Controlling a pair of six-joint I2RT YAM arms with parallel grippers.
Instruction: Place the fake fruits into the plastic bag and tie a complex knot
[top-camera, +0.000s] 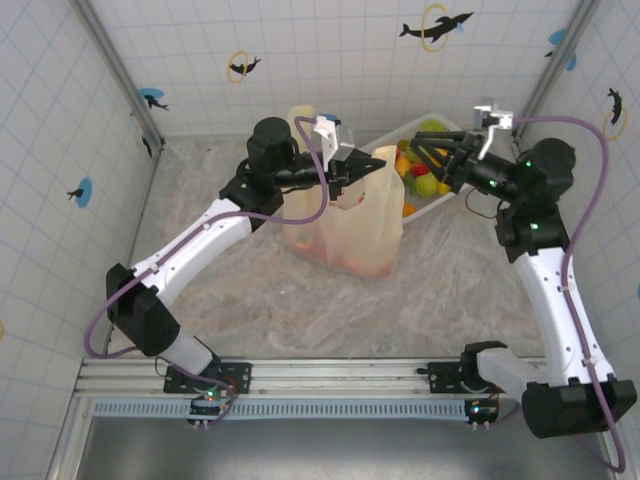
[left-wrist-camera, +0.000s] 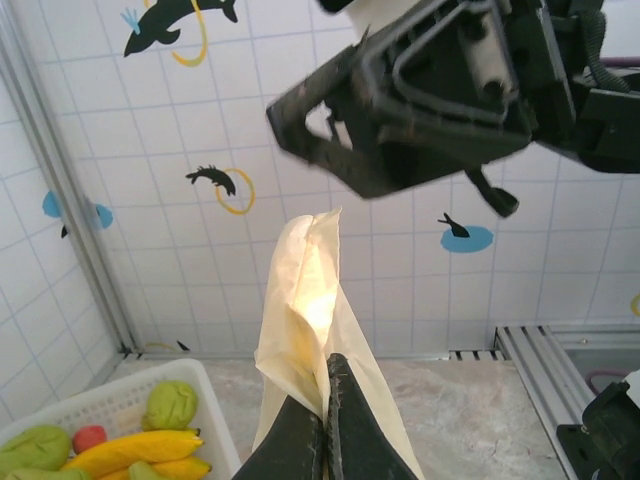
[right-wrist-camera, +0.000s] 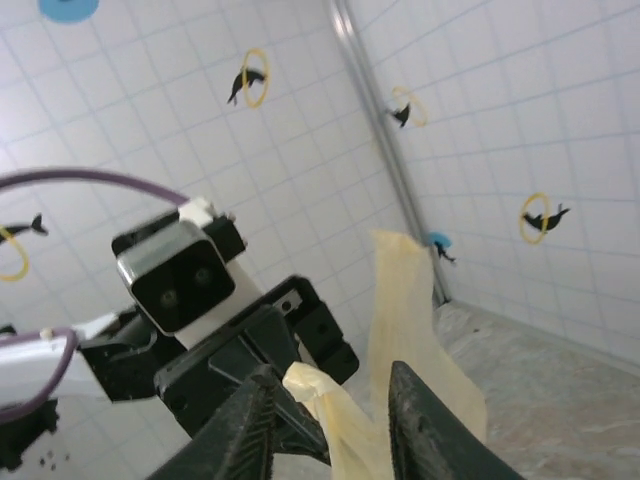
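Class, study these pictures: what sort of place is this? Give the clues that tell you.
Most likely a robot test cell or lab enclosure. Two robot arms are bolted to a metal rail at the table's edge, and tile-patterned walls with dolphin stickers are held by a metal corner post.

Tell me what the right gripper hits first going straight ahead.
The raised handle of the plastic bag, lying just ahead of the open fingers of the right gripper; close behind, probably, the left gripper pinching it.
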